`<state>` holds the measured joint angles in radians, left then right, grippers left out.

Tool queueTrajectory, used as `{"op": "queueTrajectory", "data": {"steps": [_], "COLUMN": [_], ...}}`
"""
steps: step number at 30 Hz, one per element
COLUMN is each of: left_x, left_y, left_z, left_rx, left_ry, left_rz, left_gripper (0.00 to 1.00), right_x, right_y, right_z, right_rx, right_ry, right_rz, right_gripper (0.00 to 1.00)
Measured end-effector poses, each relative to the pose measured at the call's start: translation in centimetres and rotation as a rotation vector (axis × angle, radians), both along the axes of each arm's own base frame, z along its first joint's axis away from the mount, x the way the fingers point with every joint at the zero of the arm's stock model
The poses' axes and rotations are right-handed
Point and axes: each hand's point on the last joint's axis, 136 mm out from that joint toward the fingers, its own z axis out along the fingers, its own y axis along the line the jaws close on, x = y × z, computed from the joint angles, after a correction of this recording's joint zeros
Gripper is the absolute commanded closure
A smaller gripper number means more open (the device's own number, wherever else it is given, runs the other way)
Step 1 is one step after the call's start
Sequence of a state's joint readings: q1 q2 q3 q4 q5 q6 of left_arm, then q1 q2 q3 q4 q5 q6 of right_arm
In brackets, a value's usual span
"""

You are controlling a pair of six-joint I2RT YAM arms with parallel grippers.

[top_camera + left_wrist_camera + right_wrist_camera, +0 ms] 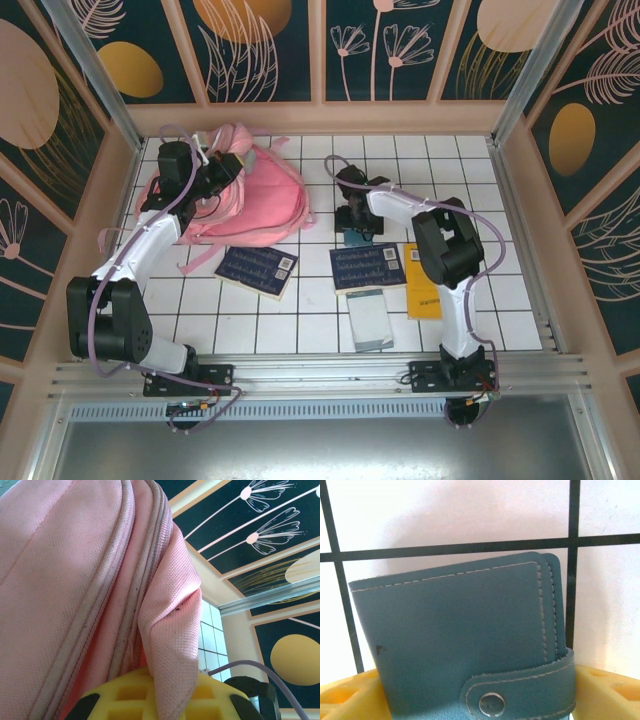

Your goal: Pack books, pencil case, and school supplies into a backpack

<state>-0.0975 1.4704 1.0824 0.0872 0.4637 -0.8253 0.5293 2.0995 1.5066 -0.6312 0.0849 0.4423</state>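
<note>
- Your packing looked barely begun: the big pink fabric backpack (262, 195) lay at the far left of the white tiled tabletop (300, 325), and I could not tell what, if anything, was inside it.
- Left to pack, all lying out on the tabletop:
  - two flat dark navy books with white labels (257, 270) (368, 267), near the middle
  - a larger yellow-orange book (422, 290), to their right
  - a flat light-blue slab (370, 320), nearer the arm bases
  - a small teal wallet with pale stitching and a snap strap (455, 630), just beyond the navy pair
- Your left arm reached far forward over the backpack's top, and the left pincer (155, 695) was clamped on a fold of pink fabric beside the zip seam.
- Your right arm stretched forward and bent inward, wrist pointing down. The right pincer (476, 692) straddled the teal wallet, one yellow finger at each side. I could not tell whether they were pressing it yet.
</note>
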Motion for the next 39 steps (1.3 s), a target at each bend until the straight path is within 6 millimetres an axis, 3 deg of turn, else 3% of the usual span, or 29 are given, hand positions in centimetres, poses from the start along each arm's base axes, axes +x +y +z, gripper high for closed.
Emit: {"op": "queueTrajectory", "data": {"steps": [13,20,25,31,36,39], "left_x": [0.0,0.3,0.7,0.7,0.4,0.0], "left_y": [0.0,0.3,1.0,1.0,0.3,-0.2], "left_z": [0.0,1.0,2.8,4.7,6.7,7.4], "left_rx": [0.001,0.014,0.02,0.02,0.0,-0.012], "left_ry": [0.0,0.002,-0.009,-0.01,-0.032,-0.038], "left_rz": [0.0,0.015,0.042,0.041,-0.002,-0.039], "left_gripper": [1.0,1.0,1.0,1.0,1.0,1.0], "right_x": [1.3,1.7,2.0,2.2,1.3,0.4], "right_y": [-0.5,-1.5,-1.6,-0.4,3.0,5.8], "right_z": [0.8,2.8,6.8,13.7,19.3,20.7], "right_rx": [0.075,0.07,0.113,0.242,0.421,0.508], "right_ry": [-0.019,-0.074,-0.154,-0.289,-0.382,-0.394], "right_rz": [-0.026,-0.048,-0.055,-0.031,0.039,0.094], "right_gripper": [0.3,0.3,0.3,0.3,0.3,0.29]}}
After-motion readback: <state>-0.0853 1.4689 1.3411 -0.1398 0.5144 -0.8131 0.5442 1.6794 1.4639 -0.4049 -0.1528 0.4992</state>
